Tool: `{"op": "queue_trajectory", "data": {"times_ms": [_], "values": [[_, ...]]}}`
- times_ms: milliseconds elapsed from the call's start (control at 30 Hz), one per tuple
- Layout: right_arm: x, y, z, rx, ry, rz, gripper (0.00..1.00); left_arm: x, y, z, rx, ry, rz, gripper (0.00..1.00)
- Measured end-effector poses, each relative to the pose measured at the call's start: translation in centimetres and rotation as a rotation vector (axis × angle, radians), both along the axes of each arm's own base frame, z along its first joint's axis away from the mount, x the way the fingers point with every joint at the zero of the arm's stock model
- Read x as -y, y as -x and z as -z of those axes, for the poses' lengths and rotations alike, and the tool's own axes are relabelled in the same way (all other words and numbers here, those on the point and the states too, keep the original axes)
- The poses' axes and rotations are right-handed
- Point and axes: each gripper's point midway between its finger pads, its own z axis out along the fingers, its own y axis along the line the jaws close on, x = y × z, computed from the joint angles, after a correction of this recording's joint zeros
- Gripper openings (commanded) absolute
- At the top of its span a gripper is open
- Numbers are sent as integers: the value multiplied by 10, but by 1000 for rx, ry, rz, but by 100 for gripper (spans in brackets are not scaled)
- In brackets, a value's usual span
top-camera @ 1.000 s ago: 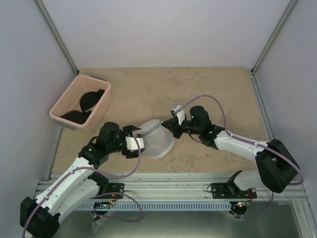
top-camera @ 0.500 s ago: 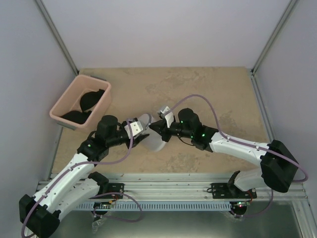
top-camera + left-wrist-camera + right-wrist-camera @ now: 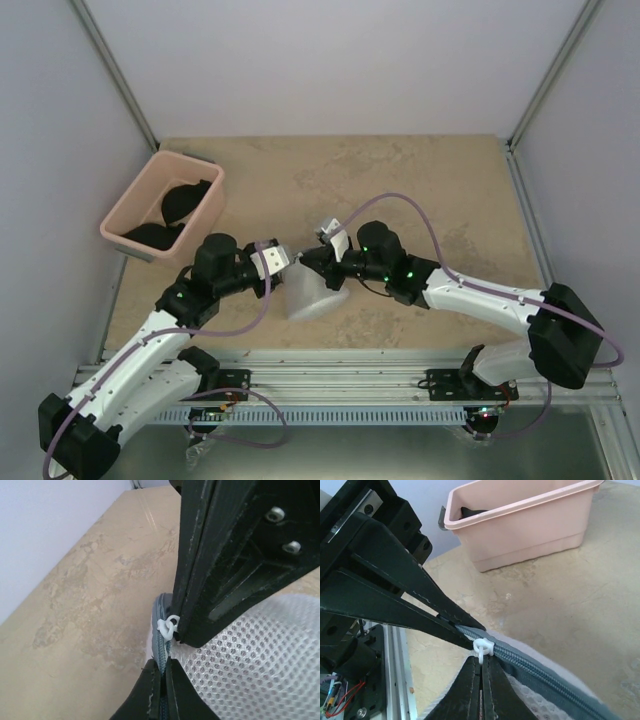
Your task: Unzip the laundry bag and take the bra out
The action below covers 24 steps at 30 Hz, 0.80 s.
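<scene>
1. The left arm (image 3: pixel 150 345) and right arm (image 3: pixel 480 302) are clad in white shells, with black joints.
2. A lilac cable (image 3: pixel 400 194) is looped along each arm.
3. Small green lights (image 3: pixel 408 271) are shown on the joints.
4. The fingers (image 3: pixel 395 605) are finished in black and tapered; silver screws (image 3: pixel 275 514) are set in one.

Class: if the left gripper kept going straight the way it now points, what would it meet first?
Probably the right gripper, directly ahead and nearly tip to tip with it at the zipper of the bag.

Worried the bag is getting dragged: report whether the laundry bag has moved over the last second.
Yes. In the top view the laundry bag's visible part has shifted a little toward the near rail.
</scene>
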Motion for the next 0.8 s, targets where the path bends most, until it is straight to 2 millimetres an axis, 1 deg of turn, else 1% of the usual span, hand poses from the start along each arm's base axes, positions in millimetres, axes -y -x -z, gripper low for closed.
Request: {"op": "queue_trajectory", "data": {"times_ms": [100,167,267,400,467,600,800], "values": [[3,-2,1,0,3,3,1,-1,0,1,46,-25,15,0],[11,-6,4,-4,5,11,1,-2,2,3,83,-47,28,0],[28,-17,13,-14,18,47,0,-6,4,8,134,-83,43,0],[58,-40,34,-49,43,116,1,-9,7,10,193,-120,62,0],[68,-44,44,-71,47,125,1,-9,8,9,221,-134,74,0],[79,-47,50,-102,27,109,1,-9,9,11,259,-154,91,0],[79,-48,47,-109,3,90,1,-10,7,15,257,-157,78,0]]}}
